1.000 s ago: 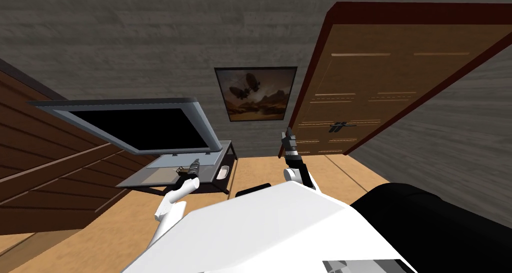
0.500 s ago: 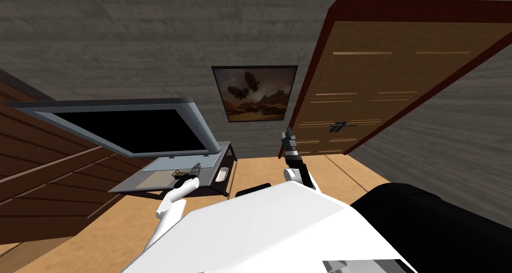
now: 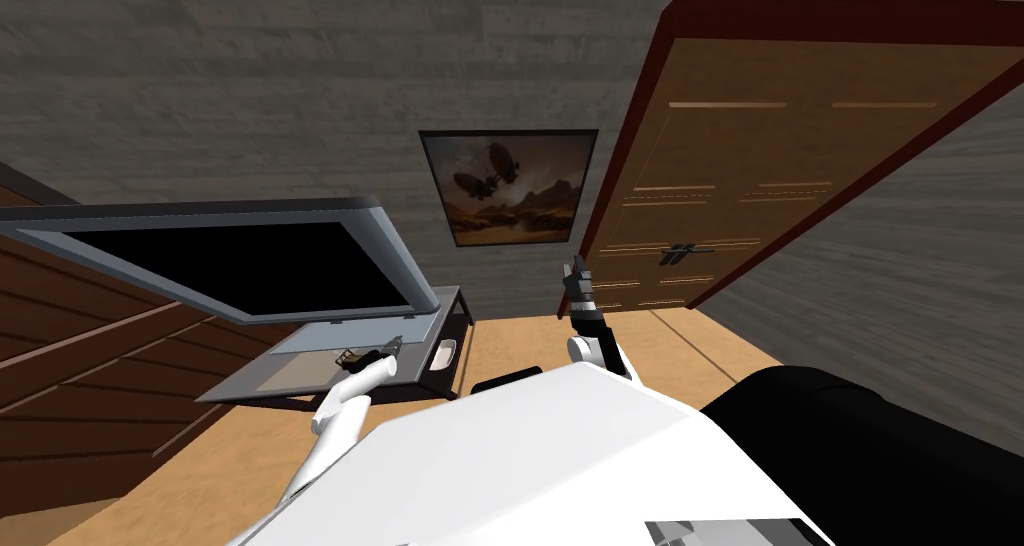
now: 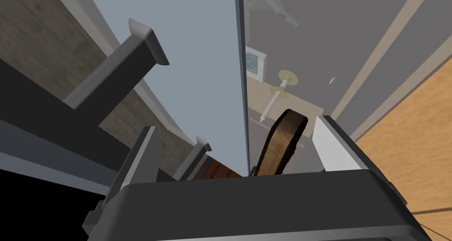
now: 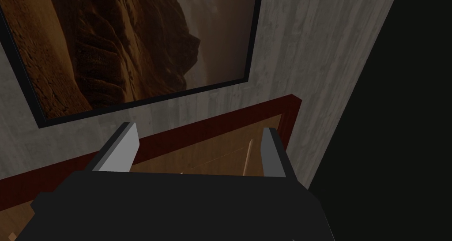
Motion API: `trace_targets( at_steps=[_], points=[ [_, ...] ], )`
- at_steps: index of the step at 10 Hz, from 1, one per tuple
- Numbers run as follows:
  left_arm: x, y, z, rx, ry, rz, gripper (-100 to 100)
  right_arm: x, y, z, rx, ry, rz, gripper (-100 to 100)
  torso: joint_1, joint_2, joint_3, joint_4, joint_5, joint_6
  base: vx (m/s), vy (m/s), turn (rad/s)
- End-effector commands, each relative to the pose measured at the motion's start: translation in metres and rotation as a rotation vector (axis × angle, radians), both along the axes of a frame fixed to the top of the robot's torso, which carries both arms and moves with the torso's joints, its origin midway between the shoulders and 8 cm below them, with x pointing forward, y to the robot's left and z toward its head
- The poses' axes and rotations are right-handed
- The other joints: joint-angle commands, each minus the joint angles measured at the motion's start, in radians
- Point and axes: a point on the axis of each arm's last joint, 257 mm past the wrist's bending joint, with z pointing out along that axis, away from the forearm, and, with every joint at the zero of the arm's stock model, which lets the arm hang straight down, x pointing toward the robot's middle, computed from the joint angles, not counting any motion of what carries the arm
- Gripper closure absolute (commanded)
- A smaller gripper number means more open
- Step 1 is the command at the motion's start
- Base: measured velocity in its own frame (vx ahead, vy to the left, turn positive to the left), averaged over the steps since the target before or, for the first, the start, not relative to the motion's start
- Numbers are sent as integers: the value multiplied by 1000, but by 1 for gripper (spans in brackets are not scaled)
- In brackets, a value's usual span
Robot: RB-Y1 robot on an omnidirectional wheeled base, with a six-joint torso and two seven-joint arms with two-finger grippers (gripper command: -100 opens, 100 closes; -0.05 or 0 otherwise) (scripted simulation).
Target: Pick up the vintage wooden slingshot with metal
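Low against the far grey wall stands a grey TV stand [image 3: 250, 388] carrying a flat TV [image 3: 250, 260], with a framed picture [image 3: 505, 185] and a brown door [image 3: 760, 170] further right. The wooden slingshot [image 3: 350, 356] lies on the stand's top, in front of the TV's foot and near the right end.

The left gripper [image 3: 390, 347] is right at the slingshot, which extends from the gripper's tip to the left, its length roughly in line with the fingers. In the left wrist view the brown wooden slingshot [image 4: 282, 139] rises between the blades of the left gripper [image 4: 234, 124]. It sits just beside one blade and well off the other, and neither presses it, so the jaws are spread around it and not yet clamped. My judgement is that the grasp now turns on closing across the wood's width.

The right gripper [image 3: 575, 270] is held up in front of the door, well apart from the stand. Its fingers [image 5: 126, 141] are spread with nothing between them.

Compared with a second ago, my head view has swung, sliding the TV leftward in the picture. The left forearm has dropped flatter over the stand top, bringing the gripper down to the slingshot. The right arm has not moved.
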Motion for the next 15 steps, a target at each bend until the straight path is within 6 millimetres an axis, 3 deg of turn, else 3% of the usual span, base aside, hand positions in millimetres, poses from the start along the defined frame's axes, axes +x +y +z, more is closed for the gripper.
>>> trace_targets(
  at_steps=[1, 2, 9, 15],
  points=[
    [-10, 4, -12, -2, 78, -6, -100, 0, 0, 0, 0, 0, 0, 0, 0, 0, 0, 0, 0, 0, 69, 23, -40],
    [-20, 3, -23, -15, 106, 0, -100, 0, 0, 0, 0, 0, 0, 0, -1, 0, 0, 0, 0, 0, 55, 31, -17],
    [-49, 12, -47, -32, 260, -1, -100, 0, 0, 0, 0, 0, 0, 0, 0, 1, 1, 0, 0, 0, 45, 36, -15],
    [-101, 39, -62, -50, 491, 10, -100, 0, 0, 0, 0, 0, 0, 0, 2, 1, 0, 0, 0, 0, 61, 64, -23]
  ],
)
